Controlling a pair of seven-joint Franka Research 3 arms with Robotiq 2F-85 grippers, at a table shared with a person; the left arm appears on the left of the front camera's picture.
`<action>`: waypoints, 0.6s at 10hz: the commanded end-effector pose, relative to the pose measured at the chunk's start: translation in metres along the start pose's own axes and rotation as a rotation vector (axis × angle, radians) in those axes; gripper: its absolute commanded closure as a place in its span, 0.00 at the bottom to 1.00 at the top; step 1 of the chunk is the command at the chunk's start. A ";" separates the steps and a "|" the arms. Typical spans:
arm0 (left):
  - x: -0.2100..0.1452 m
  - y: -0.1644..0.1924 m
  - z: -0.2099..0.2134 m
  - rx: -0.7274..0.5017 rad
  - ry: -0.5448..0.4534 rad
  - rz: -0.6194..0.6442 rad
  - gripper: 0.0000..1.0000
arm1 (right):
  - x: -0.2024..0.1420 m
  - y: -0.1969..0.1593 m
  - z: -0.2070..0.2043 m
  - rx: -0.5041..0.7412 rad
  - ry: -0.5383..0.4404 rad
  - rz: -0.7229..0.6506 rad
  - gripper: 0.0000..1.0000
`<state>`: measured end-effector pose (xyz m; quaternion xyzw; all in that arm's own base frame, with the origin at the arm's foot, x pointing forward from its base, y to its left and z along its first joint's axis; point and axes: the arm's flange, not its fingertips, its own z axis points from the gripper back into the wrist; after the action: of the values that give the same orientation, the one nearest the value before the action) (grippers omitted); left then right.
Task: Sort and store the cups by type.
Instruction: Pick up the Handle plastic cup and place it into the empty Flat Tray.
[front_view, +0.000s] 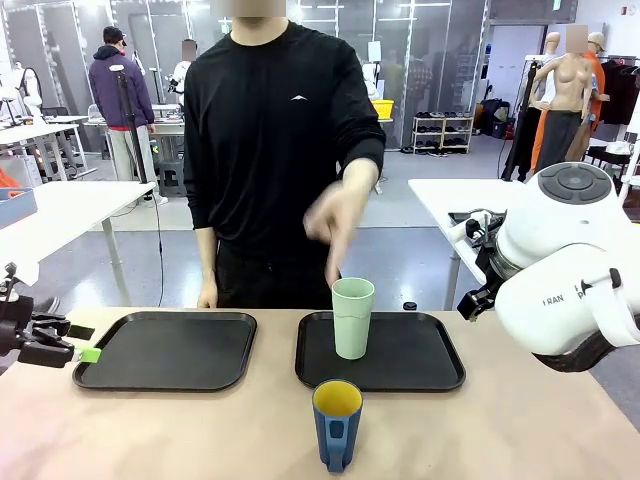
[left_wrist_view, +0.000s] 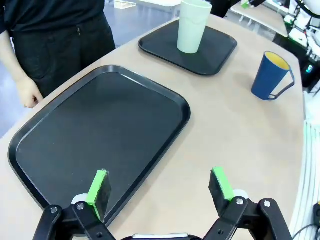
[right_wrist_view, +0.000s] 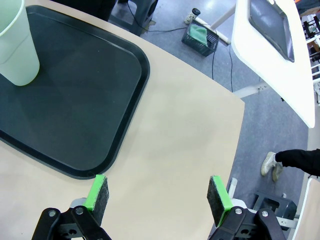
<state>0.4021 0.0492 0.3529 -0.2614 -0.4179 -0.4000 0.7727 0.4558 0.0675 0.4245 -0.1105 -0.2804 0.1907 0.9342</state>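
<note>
Left gripper (left_wrist_view: 159, 181) and right gripper (right_wrist_view: 157, 187) hang released and empty, the mint tumbler (front_view: 353, 318) standing at 10 o'clock on the right tray (front_view: 440, 368), the blue mug (front_view: 337, 425) off-tray at its 7 o'clock, probably bound for the left tray (front_view: 165, 352).

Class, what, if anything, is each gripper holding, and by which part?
Nothing is held. The left gripper and the right gripper are both open and empty, apart from the mint-green tumbler and the blue mug.
</note>
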 end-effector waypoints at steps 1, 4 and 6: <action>-0.002 0.001 -0.003 0.011 -0.022 -0.021 0.00 | 0.000 0.000 -0.001 -0.003 0.000 0.002 0.00; -0.002 0.001 -0.003 0.011 -0.022 -0.021 0.00 | 0.000 0.000 -0.001 -0.003 0.000 0.002 0.00; -0.002 0.001 -0.003 0.011 -0.022 -0.021 0.00 | 0.000 0.000 -0.001 -0.003 0.000 0.002 0.00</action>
<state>0.4021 0.0491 0.3529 -0.2614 -0.4181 -0.4000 0.7726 0.4558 0.0675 0.4245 -0.1105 -0.2804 0.1907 0.9342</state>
